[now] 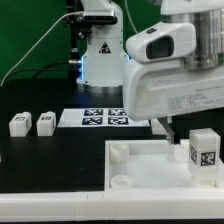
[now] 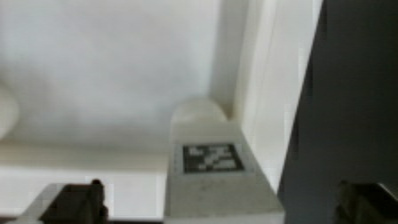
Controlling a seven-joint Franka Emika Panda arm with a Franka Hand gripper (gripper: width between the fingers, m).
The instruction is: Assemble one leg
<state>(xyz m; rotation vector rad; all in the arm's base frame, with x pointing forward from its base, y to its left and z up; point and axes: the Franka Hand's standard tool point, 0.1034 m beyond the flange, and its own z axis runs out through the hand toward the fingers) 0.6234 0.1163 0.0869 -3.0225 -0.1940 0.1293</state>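
A leg (image 1: 205, 152), a small white block with a black-and-white tag, stands upright on the big white panel (image 1: 150, 172) near its right edge in the exterior view. In the wrist view the same leg (image 2: 217, 150) lies between my two dark fingertips (image 2: 71, 202), with a gap on each side. My gripper (image 2: 217, 205) is open and straddles the leg without touching it. In the exterior view the gripper (image 1: 186, 136) hangs low, just behind the leg. Two more legs (image 1: 18, 124) (image 1: 45, 122) lie on the black table at the exterior view's left.
The marker board (image 1: 105, 118) lies flat on the table behind the panel. The panel has round corner sockets (image 1: 118, 150) (image 1: 120, 183) on its left side. A lit robot base (image 1: 100, 55) stands at the back.
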